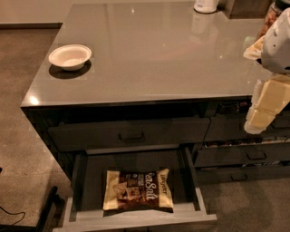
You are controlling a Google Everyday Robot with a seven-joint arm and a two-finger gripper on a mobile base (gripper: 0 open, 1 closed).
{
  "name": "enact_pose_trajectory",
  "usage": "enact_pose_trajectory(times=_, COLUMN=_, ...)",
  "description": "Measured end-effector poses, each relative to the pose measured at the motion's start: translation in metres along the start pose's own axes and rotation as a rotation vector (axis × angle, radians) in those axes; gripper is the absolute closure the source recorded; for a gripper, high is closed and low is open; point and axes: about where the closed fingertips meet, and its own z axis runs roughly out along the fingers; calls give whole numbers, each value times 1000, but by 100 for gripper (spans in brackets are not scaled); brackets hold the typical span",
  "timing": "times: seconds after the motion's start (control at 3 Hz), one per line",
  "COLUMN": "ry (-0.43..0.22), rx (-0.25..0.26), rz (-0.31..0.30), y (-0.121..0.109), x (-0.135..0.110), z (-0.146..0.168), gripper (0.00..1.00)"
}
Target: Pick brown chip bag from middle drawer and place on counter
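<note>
The brown chip bag (pixel 138 189) lies flat in the open middle drawer (pixel 136 221), near its front rim, with its "Sea Salt" lettering facing up. The glossy grey counter (pixel 149 50) spans the top of the view above dark cabinets. My gripper (pixel 265 106) hangs at the right edge, its cream fingers pointing down in front of the counter's right front edge, well above and to the right of the bag. It holds nothing.
A white bowl (pixel 70 56) sits on the counter's left front. A white container (pixel 206 5) and a jar (pixel 270 16) stand at the back right. Narrower drawers (pixel 244 154) with snacks are partly open at the right. Concrete floor surrounds the cabinet.
</note>
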Motion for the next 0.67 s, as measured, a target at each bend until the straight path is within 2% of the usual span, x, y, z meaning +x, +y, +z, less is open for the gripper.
enact_pose_trajectory(times=0.33, ry=0, rx=0, rz=0, y=0, x=0, z=0, gripper=0)
enact_pose_trajectory(times=0.67, ry=-32, rx=-10, rz=3, y=7, x=-2, z=18, gripper=19)
